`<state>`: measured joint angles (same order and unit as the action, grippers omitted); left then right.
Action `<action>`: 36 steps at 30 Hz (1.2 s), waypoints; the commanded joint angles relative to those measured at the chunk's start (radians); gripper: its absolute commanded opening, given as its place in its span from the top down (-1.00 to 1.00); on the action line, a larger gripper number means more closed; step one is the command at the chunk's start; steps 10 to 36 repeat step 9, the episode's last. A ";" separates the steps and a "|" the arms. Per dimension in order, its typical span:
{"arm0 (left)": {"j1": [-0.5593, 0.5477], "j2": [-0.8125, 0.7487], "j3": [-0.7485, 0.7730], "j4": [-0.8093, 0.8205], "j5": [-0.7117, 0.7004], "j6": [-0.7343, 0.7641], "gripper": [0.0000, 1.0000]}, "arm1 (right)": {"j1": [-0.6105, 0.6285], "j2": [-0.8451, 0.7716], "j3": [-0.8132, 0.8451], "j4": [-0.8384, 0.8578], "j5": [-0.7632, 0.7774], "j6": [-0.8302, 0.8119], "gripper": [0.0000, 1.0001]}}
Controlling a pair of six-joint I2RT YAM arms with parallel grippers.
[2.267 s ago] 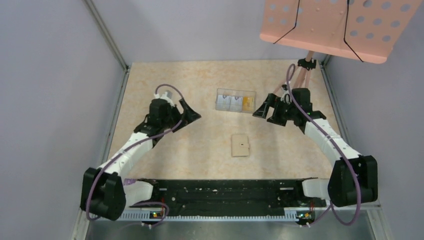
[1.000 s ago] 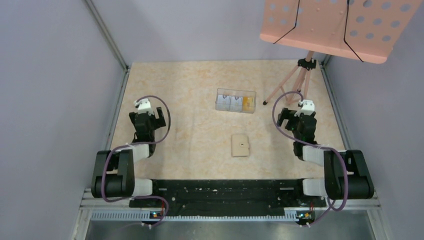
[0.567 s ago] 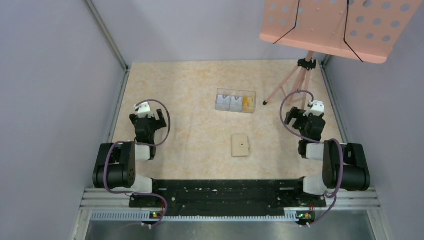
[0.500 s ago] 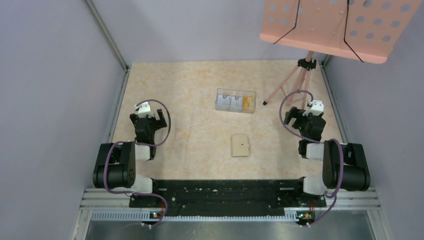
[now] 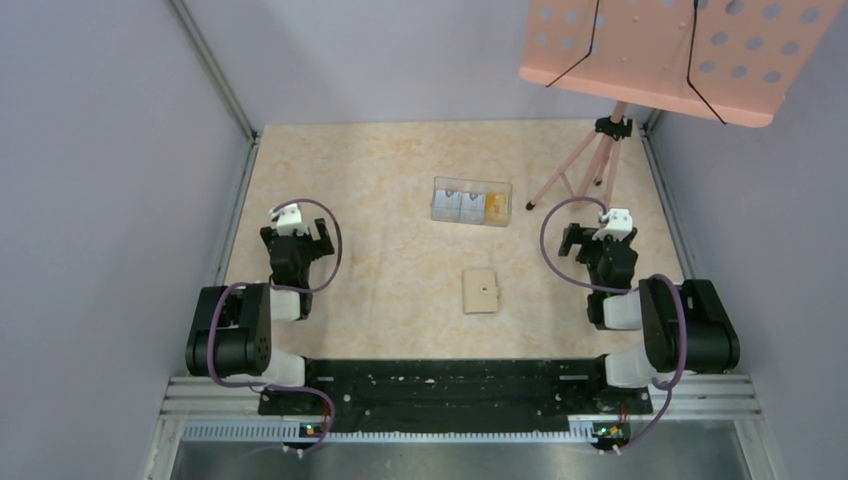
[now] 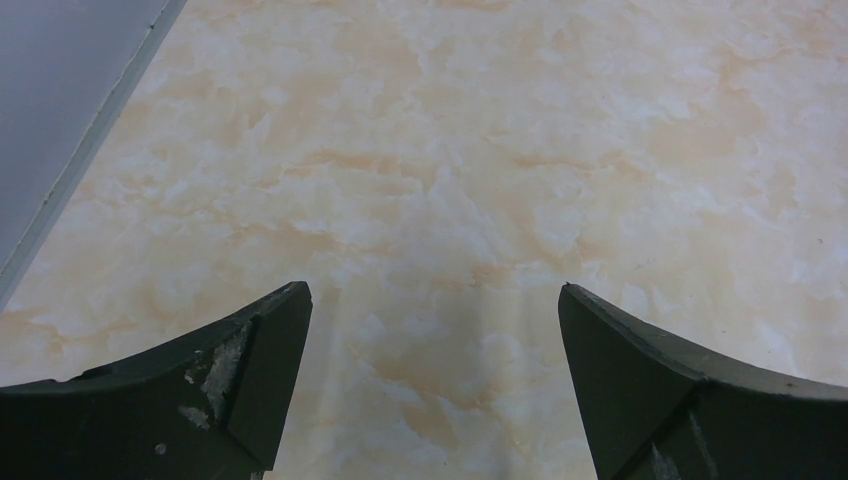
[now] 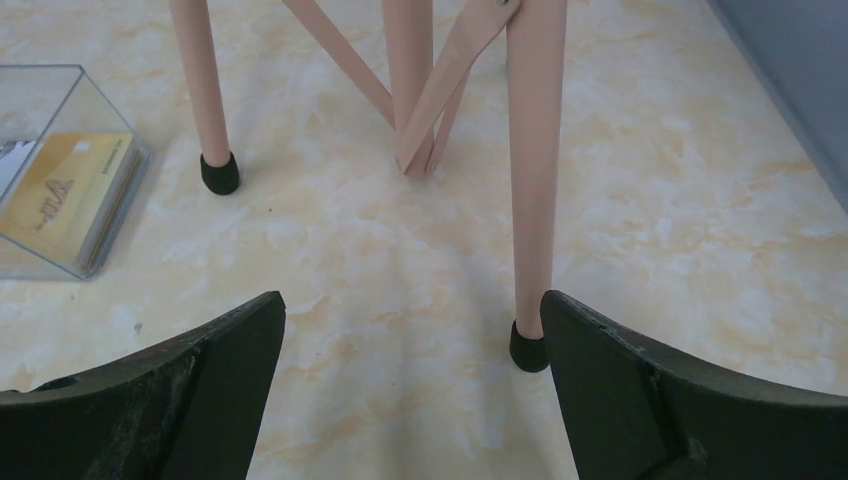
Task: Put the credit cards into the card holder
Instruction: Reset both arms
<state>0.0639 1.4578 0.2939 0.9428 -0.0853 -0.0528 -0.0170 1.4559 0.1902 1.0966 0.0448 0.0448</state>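
Overhead view of a marbled beige table (image 5: 380, 170) with both my arms folded back near their bases. The tan holder (image 5: 481, 290) lies flat and closed, its dark snap facing up, in the middle of the table between my two grippers.

The cards (image 5: 460, 206) are not in the holder. They sit in a clear box (image 5: 471, 186) just beyond the holder, on the side away from my bases and apart from it. Grey cards fill the box's left and middle, and a yellow card (image 7: 70, 195) is at its right end.

My left gripper (image 6: 430, 300) hangs well to the left of the holder. Its fingers (image 6: 240, 380) are spread wide, with only bare table between them. Neither the holder nor the cards appear in the left wrist view.

My right gripper (image 7: 410, 300) hangs well to the right of the holder, with its fingers (image 7: 640, 390) also spread wide and holding nothing. From this wrist, the box with the yellow card shows at the far left, ahead of my left fingertip and clear of it. The legs of a pink stand (image 7: 530, 150) rise straight ahead. One black foot rests on the table just inside my right fingertip, and I cannot tell whether they touch. The stand is beyond the holder and to its right.

Nothing of the task is touching either gripper.
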 commanded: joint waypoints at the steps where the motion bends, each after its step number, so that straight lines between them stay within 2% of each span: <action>1: 0.003 -0.001 0.024 0.066 0.014 0.006 -0.98 | 0.008 -0.001 -0.003 0.116 -0.022 -0.029 -0.97; 36: 0.003 0.000 0.025 0.064 0.014 0.006 -0.98 | 0.008 -0.001 -0.001 0.108 -0.027 -0.031 -0.97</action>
